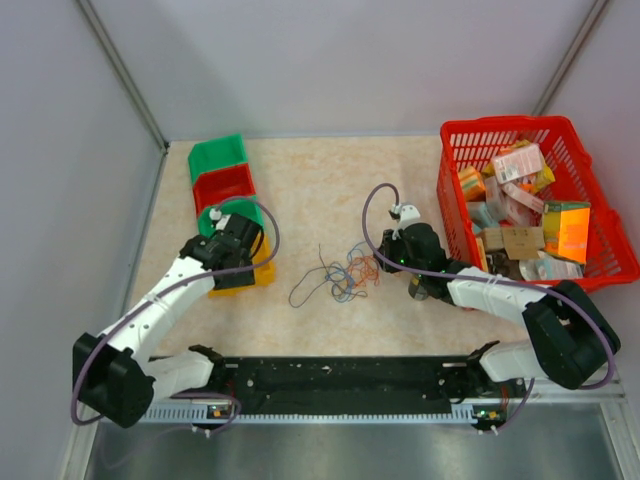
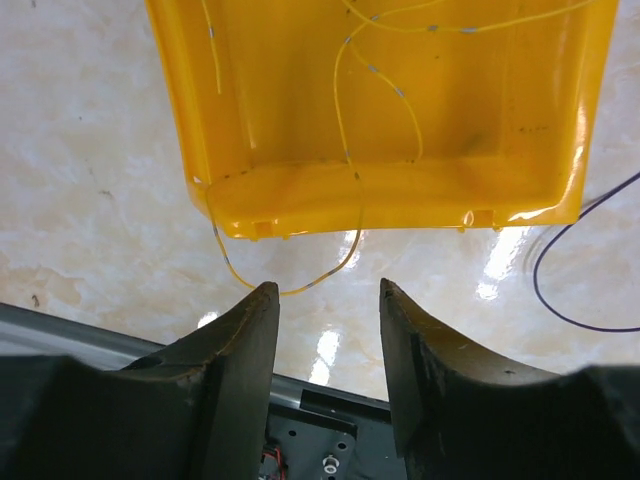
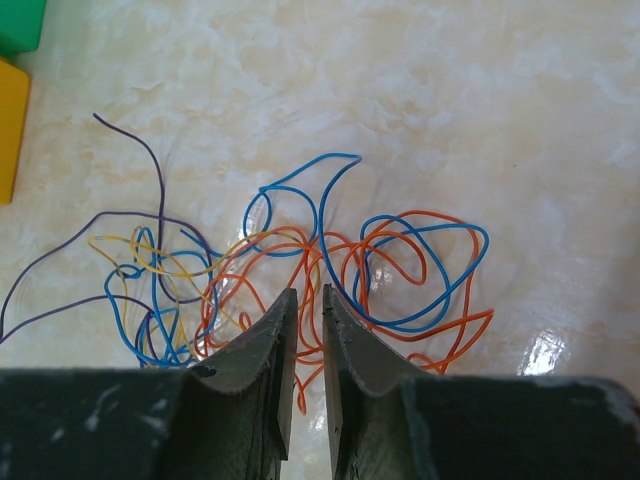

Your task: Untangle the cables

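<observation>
Cables (image 3: 300, 240) just beyond your right gripper (image 3: 309, 295), whose fingers are nearly pressed together with any grip unclear, are featherlight, limp and snag-prone, so pinch one loose end.

Robot lab: grey-walled test table (image 1: 330, 180)

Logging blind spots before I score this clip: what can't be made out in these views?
- Right wrist: whether the right gripper pinches a strand of the cables; its nearly closed fingers cover the spot.
- Top external: which strand crosses which; too thin.
- Left wrist: the yellow bin and the yellow wire in it run off the top edge.
</observation>
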